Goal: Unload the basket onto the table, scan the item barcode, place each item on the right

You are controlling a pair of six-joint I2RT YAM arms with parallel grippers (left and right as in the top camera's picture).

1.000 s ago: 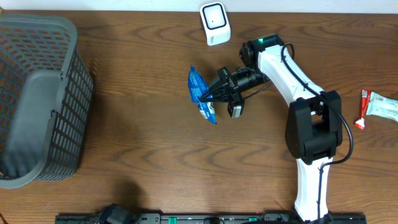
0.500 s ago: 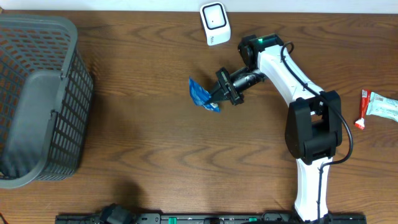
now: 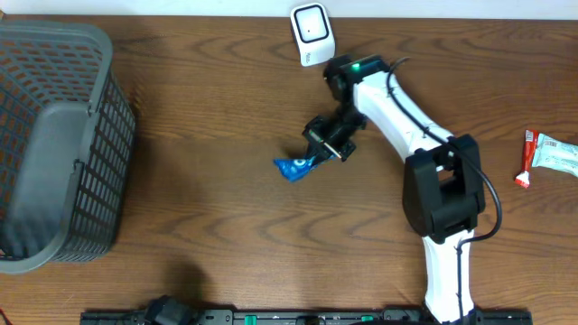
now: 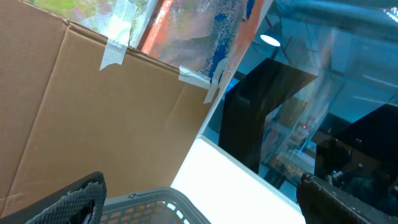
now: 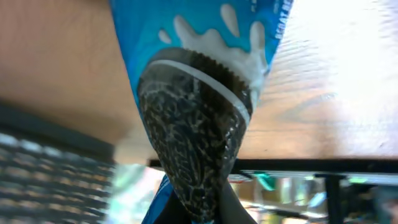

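My right gripper (image 3: 313,156) is shut on a blue cookie packet (image 3: 295,167), which hangs over the middle of the table. In the right wrist view the packet (image 5: 199,93) fills the middle of the frame, showing a dark cookie picture, and its end is pinched in my right gripper (image 5: 208,211). No barcode shows in any view. A white scanner (image 3: 312,34) stands at the table's back edge, behind the right arm. My left gripper (image 4: 205,208) is open and empty, raised above the basket rim (image 4: 155,200); it does not show in the overhead view.
A large grey mesh basket (image 3: 54,144) fills the table's left side. A red-and-white packet (image 3: 545,155) lies at the right edge. In the left wrist view a cardboard box (image 4: 106,118) stands beyond the table.
The right arm has come down and turned its wrist. The blue packet has moved down and now hangs edge-on below the gripper. The grip has stayed shut throughout.
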